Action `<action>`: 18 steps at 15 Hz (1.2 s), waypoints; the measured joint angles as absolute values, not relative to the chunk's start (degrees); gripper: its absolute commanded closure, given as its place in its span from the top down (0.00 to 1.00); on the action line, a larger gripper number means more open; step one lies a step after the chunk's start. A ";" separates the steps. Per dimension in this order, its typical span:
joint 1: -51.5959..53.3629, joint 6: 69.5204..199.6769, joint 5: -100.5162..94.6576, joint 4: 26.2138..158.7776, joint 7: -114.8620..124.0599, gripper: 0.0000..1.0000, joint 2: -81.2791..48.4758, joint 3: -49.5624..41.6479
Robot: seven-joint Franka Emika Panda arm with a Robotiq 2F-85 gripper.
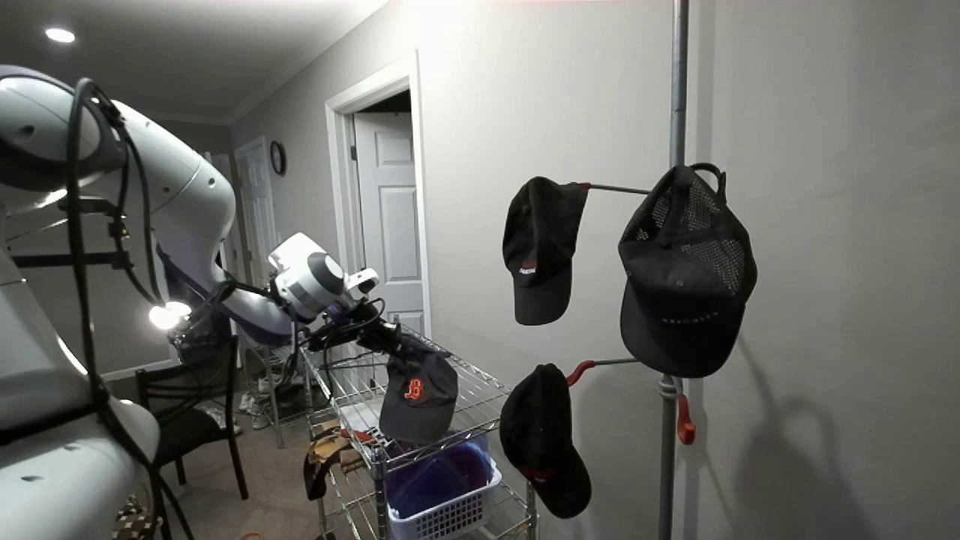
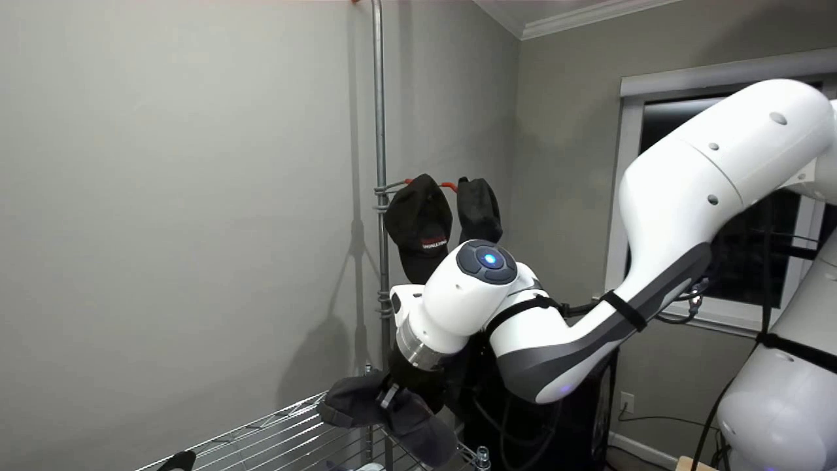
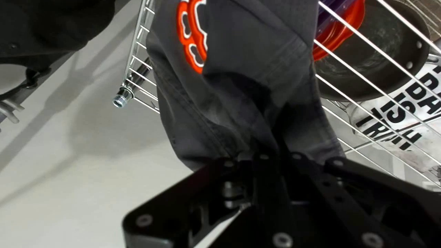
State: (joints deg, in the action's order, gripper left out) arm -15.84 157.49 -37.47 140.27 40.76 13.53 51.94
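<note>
My gripper (image 1: 397, 343) is shut on a dark grey cap (image 1: 427, 390) with a red "B". The cap hangs brim down over the wire shelf in an exterior view. It also shows under my wrist in an exterior view (image 2: 425, 432), by the shelf's corner. In the wrist view, the gripper (image 3: 280, 151) pinches the cap's folded cloth (image 3: 255, 44); its fingertips are hidden in the cloth. Black caps hang on hooks of a metal pole (image 1: 679, 90): one at upper left (image 1: 544, 247), a mesh one (image 1: 682, 285), and a lower one (image 1: 541, 442).
The wire shelf (image 1: 480, 382) stands beside the wall and pole (image 2: 379, 118). A white basket (image 1: 450, 510) sits on a lower level. A red-tipped hook (image 1: 685, 424) sticks out low on the pole. Below the wires lie a pan (image 3: 382, 65) and a lettered white bag (image 3: 396, 117).
</note>
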 measured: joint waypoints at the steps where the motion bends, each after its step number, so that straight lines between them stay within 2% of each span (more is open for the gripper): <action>1: -17.02 157.87 -38.76 139.51 41.79 0.03 12.28 52.98; 4: -19.32 158.11 -41.78 137.37 44.49 0.03 8.76 55.53; 6: -20.24 158.11 -43.95 136.17 46.20 0.29 6.64 56.64; 17: -21.56 156.92 -49.62 133.89 47.17 0.98 -1.71 56.43; 18: -21.61 156.84 -48.50 134.16 45.40 0.99 -1.90 56.24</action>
State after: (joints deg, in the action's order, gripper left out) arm -21.61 156.84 -48.50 134.16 45.40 -1.90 56.24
